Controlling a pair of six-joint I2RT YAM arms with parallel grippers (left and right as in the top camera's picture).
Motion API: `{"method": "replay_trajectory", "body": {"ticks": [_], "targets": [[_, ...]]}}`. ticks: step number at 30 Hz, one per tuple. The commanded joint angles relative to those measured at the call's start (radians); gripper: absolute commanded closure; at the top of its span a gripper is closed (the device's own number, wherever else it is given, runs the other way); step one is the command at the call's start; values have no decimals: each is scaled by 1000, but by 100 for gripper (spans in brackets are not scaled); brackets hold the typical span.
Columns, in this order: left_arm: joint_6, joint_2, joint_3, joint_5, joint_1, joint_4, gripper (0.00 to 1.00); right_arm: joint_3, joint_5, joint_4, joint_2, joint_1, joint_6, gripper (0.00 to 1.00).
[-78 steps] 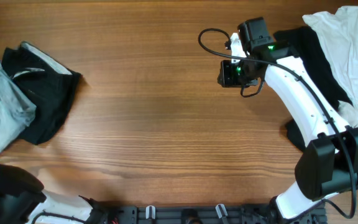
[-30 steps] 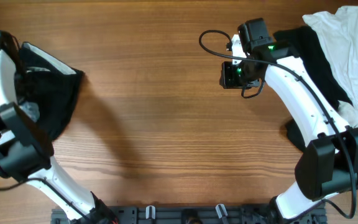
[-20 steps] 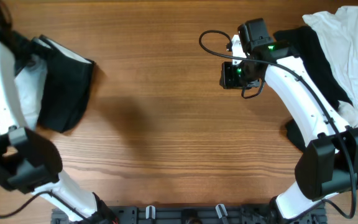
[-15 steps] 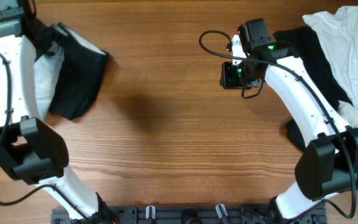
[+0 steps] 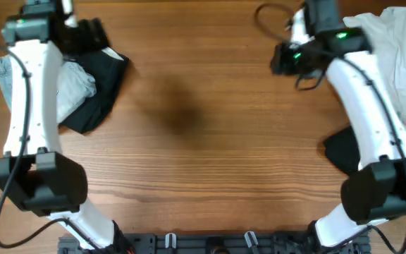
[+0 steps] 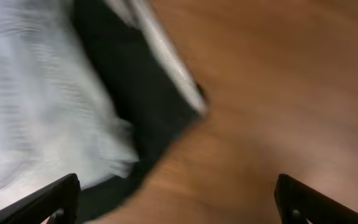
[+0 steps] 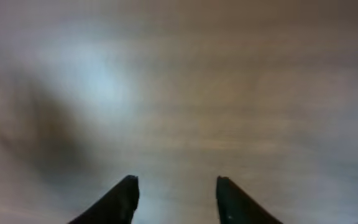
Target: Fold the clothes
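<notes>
Only in the wrist views are both tools seen released: left tool (image 6: pixel 178 200) by a crumpled black cloth garment (image 6: pixel 143 102), right tool (image 7: pixel 176 194) over the brown wooden bench (image 7: pixel 185 106).

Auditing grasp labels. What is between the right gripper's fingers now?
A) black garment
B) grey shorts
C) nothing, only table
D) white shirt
C: in the right wrist view the right gripper has its fingers apart with only blurred table between them; the white shirt lies beside the arm in the overhead view.
</notes>
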Motion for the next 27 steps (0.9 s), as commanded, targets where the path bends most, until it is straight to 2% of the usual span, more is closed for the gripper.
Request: {"method": "replay_trajectory", "body": {"ticks": [1,6,8,10,12,16,17,18,19,20,22,27], "targets": [[144,5,9,105,-103,-145,0,85,14,-98,-15,-90,-48,41],[79,4,8,80,-106,-441,0,85,18,-264,-54,-121,-30,44],[53,-8,-3,51,-105,-511,3,81,26,-304,-102,-121,-21,46],[46,-61,-45,51,-105,-490,4,48,32,-297,-179,-119,-12,47],[46,-208,-153,51,-105,-388,4,-60,78,-215,-339,-110,13,46],[40,-607,-510,42,-107,-69,0,-410,119,70,-721,-77,30,41],[1,-747,-639,3,-107,21,0,-504,153,126,-815,-77,61,37],[-39,-863,-752,-14,-107,90,0,-586,184,159,-896,-77,84,14],[-47,-982,-869,-13,-107,149,0,-667,237,180,-973,-78,90,0],[-47,-1060,-943,-14,-107,180,0,-712,257,171,-1008,-78,88,0],[-47,-1167,-1042,-14,-107,200,0,-771,254,136,-1032,-78,89,0],[-47,-1212,-1063,-14,-107,21,0,-787,246,101,-980,-78,109,0]]}}
